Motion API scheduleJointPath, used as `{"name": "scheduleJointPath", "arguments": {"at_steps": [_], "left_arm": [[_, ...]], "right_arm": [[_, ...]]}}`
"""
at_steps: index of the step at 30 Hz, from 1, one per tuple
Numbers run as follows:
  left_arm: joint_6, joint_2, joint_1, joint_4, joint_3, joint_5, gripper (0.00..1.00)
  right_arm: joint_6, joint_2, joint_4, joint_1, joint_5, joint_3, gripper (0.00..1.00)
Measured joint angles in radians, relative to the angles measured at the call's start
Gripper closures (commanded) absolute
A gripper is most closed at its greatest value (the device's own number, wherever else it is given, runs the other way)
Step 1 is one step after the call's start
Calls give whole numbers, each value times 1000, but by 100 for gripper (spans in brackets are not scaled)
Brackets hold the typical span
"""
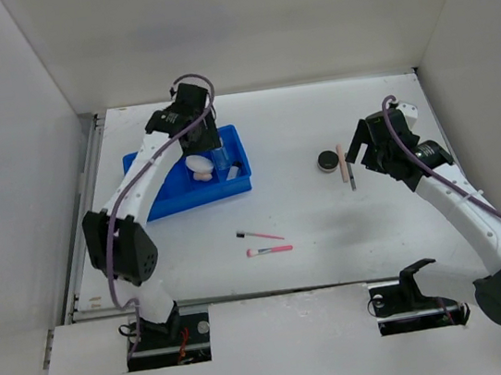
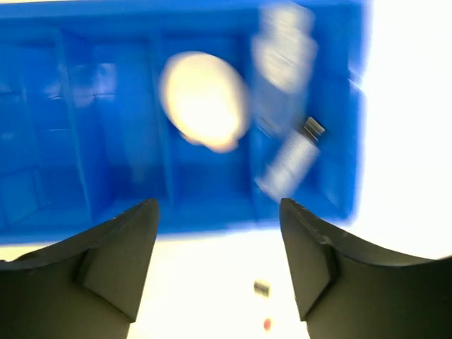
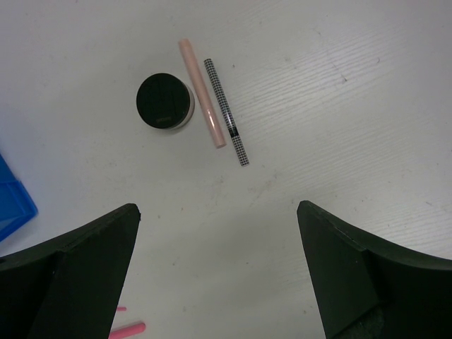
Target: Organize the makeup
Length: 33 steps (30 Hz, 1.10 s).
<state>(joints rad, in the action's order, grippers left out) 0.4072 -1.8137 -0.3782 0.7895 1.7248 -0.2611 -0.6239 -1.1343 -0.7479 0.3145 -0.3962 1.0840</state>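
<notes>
The blue divided tray holds a pale round puff or sponge and two clear bottles. My left gripper hovers open and empty above the tray. A black round jar, a beige stick and a dark checkered pencil lie side by side on the table. My right gripper is open and empty just to the right of them. Two pink-handled brushes lie at mid-table.
White walls enclose the table on three sides. The tray's left compartments look empty. The left wrist view is blurred.
</notes>
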Motion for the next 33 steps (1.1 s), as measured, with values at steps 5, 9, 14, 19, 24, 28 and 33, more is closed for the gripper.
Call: {"name": "scheduleJointPath", "arguments": {"at_steps": [5, 9, 14, 19, 24, 28, 33], "left_arm": [[-77, 193, -177, 5, -83, 63, 42], [-111, 231, -358, -14, -230, 134, 47], [-158, 148, -511, 0, -382, 219, 49], [-208, 92, -555, -9, -420, 311, 47], [-243, 74, -583, -43, -452, 366, 49], [-267, 6, -595, -72, -452, 401, 51], [-290, -74, -596, -89, -452, 422, 55]], "right_arm": [[0, 0, 0, 0, 0, 0, 1], [0, 1, 0, 0, 0, 0, 1], [0, 3, -1, 0, 0, 0, 1], [0, 3, -1, 0, 0, 0, 1], [0, 3, -1, 0, 0, 0, 1], [0, 3, -1, 0, 0, 0, 1], [0, 3, -3, 0, 0, 0, 1]]}}
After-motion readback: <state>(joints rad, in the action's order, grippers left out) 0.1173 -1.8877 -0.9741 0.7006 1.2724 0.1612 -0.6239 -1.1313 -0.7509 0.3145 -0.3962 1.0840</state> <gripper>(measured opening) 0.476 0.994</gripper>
